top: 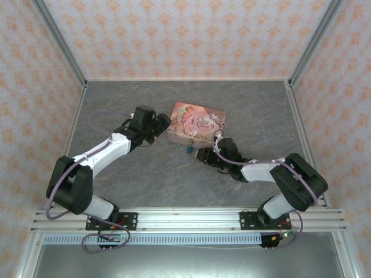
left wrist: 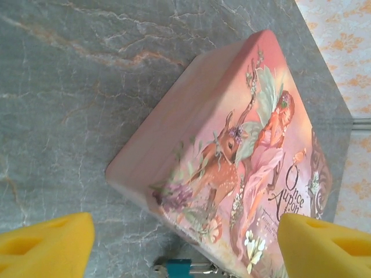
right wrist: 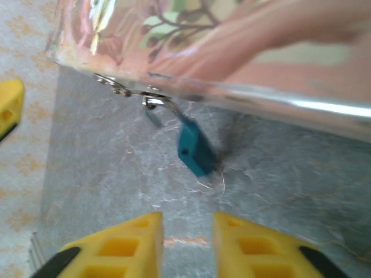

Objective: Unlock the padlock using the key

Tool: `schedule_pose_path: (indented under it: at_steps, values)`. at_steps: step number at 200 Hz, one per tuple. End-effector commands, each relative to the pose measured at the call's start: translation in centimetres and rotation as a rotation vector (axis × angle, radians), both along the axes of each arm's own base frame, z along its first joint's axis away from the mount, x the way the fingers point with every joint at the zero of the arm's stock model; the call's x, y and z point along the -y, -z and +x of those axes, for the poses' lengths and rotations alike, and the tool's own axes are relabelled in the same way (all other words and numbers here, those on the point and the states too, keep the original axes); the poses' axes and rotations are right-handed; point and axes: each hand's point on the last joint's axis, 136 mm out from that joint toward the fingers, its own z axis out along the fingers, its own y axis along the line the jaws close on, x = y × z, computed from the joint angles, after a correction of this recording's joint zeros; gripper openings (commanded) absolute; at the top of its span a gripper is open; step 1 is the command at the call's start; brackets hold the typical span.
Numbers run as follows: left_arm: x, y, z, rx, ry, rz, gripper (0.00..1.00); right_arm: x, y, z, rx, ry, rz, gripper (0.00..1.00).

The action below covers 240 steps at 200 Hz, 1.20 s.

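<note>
The right gripper [right wrist: 187, 234], narrowly parted and empty, faces the padlock [right wrist: 194, 152] hanging at the hasp [right wrist: 152, 99] of the pink tin [right wrist: 243, 46]; the left gripper [left wrist: 185, 231] gapes wide over the tin. Best brace the tin first.

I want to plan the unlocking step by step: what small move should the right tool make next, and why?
Probably ease the right tool forward toward the padlock. Its jaws stand slightly apart with nothing between them, and the padlock hangs from the latch of the tin just ahead of the gap.
</note>
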Motion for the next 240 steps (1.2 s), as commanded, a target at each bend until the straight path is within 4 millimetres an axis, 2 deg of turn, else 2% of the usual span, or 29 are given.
schedule_pose_path:
  at_steps: [1,20,46,86,114,148,184,210,240]
  values:
    - [-0.5,0.7,0.7,-0.025,0.052,0.065,0.83,1.5,-0.4,-0.3,0.020,0.012,-0.070,0.38]
    - [0.0,1.1,1.5,-0.033,0.087,0.073,0.84,1.9,-1.5,-0.2,0.050,0.014,-0.066,0.47]
    - [1.3,2.1,2.3,-0.070,0.164,0.071,0.83,1.1,-3.0,-0.2,0.071,-0.027,-0.051,0.61]
    - [1.5,4.1,2.6,-0.132,0.183,0.098,0.82,0.5,-3.9,1.0,0.088,-0.032,-0.045,0.73]
    - [0.9,6.1,1.4,-0.183,0.169,0.110,0.82,0.8,-4.4,2.7,0.103,-0.017,-0.032,0.74]
    - [0.3,8.4,-1.0,-0.236,0.157,0.099,0.82,1.3,-5.2,4.9,0.147,-0.033,-0.017,0.74]
    - [-0.6,9.7,-3.9,-0.262,0.129,0.091,0.82,1.7,-6.4,6.6,0.259,-0.051,-0.020,0.75]
    - [-1.0,9.7,-5.3,-0.259,0.110,0.086,0.81,1.8,-7.0,6.6,0.332,-0.073,-0.005,0.76]
    - [-1.3,9.0,-6.2,-0.244,0.097,0.093,0.82,2.4,-7.3,5.1,0.404,-0.073,0.033,0.77]
